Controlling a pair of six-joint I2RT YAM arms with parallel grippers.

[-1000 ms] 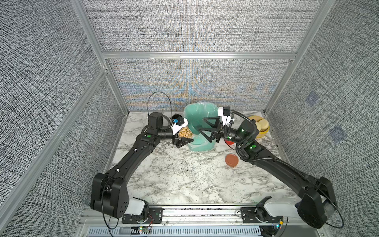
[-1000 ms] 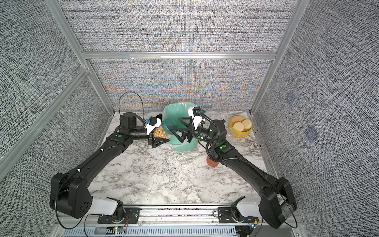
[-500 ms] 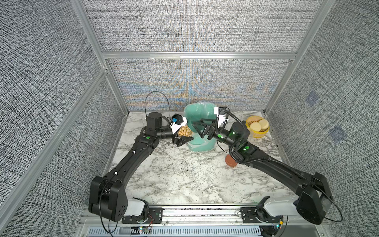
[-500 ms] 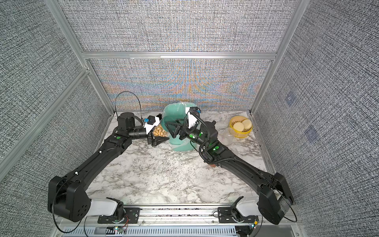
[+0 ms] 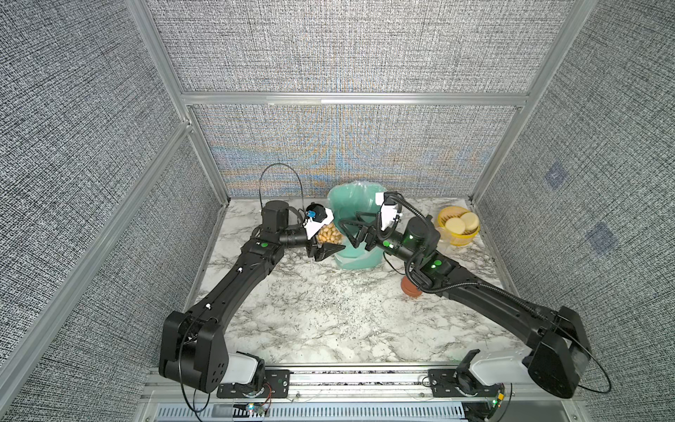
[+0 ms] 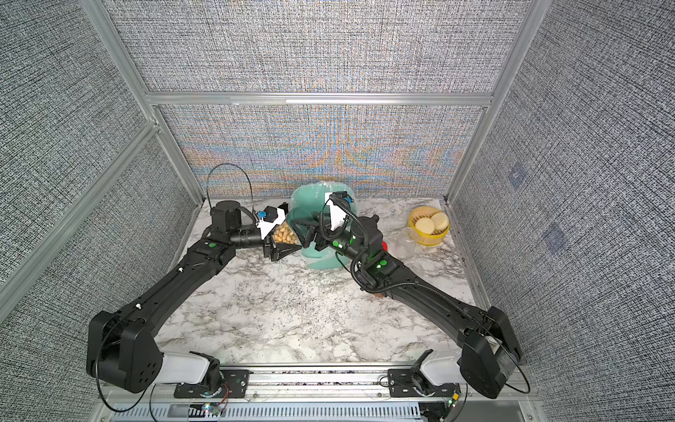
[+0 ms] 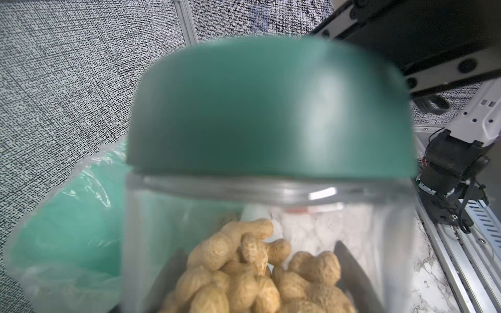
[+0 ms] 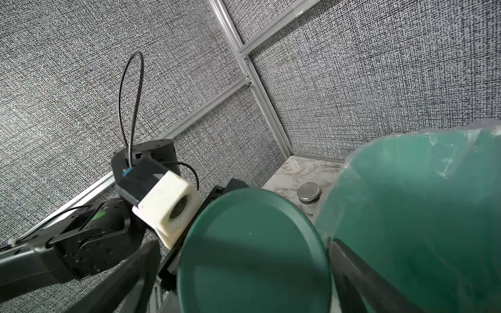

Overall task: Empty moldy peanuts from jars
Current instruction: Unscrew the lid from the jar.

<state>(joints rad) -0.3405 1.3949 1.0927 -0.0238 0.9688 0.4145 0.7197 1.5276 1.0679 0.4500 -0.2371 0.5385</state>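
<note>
While the left gripper (image 5: pixel 326 242) is clamped round the body of the clear jar (image 7: pixel 265 214), it's holding the jar on its side right next to the bin with the green bag (image 5: pixel 359 204), at the back of the marble table (image 5: pixel 328 310). The peanuts (image 7: pixel 257 276) are all inside and piled against the lower wall, and you can spot them in both top views too (image 6: pixel 285 234). The dark green lid (image 8: pixel 252 257) is on the jar and faces the right arm. The right gripper (image 5: pixel 347 234) is spread wide with one finger on each side of that lid. One side shows a clear gap, so it isn't gripping anything. Off to the right, an orange-brown lid (image 5: pixel 411 286) lies flat on the table, half hidden under the right arm. A yellow bowl (image 5: pixel 458 223) of pale discs sits in the back corner, and a small silver-topped tin (image 8: pixel 309 192) is to the left of the bin.
</note>
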